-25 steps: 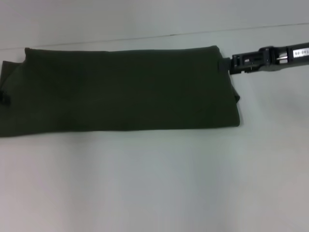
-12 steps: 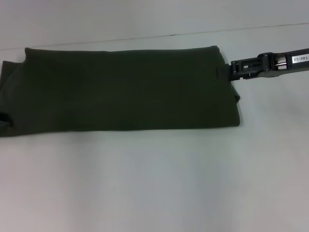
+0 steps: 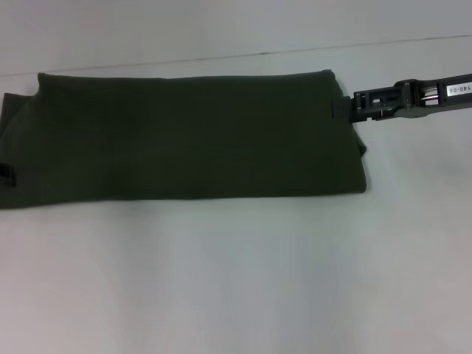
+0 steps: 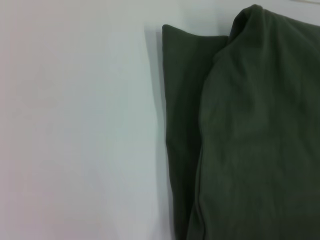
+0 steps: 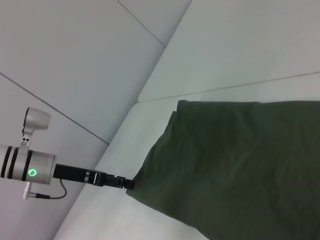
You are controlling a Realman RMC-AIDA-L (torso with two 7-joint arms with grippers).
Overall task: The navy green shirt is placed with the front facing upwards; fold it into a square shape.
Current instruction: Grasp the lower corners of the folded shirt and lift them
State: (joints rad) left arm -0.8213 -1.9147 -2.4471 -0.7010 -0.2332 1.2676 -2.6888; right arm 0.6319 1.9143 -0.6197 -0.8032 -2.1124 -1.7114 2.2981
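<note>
The navy green shirt (image 3: pixel 192 136) lies flat on the white table as a long folded rectangle, plain side up, with no lettering showing. My right gripper (image 3: pixel 341 106) reaches in from the right and hovers above the shirt's far right corner. My left gripper (image 3: pixel 6 173) shows only as a small black tip at the shirt's left edge. The right wrist view shows the left gripper (image 5: pixel 129 184) meeting the near corner of the shirt (image 5: pixel 240 165). In the left wrist view the shirt's (image 4: pixel 250 140) layered edge lies on the table.
The white table (image 3: pixel 236 280) stretches wide in front of the shirt. A seam line (image 3: pixel 221 57) runs across the surface just behind the shirt. Past the table edge, the right wrist view shows a tiled floor (image 5: pixel 75 65).
The right gripper has shifted slightly left and nearer, above the shirt's right corner. The left gripper tip has moved nearer along the left edge. The shirt itself looks unchanged.
</note>
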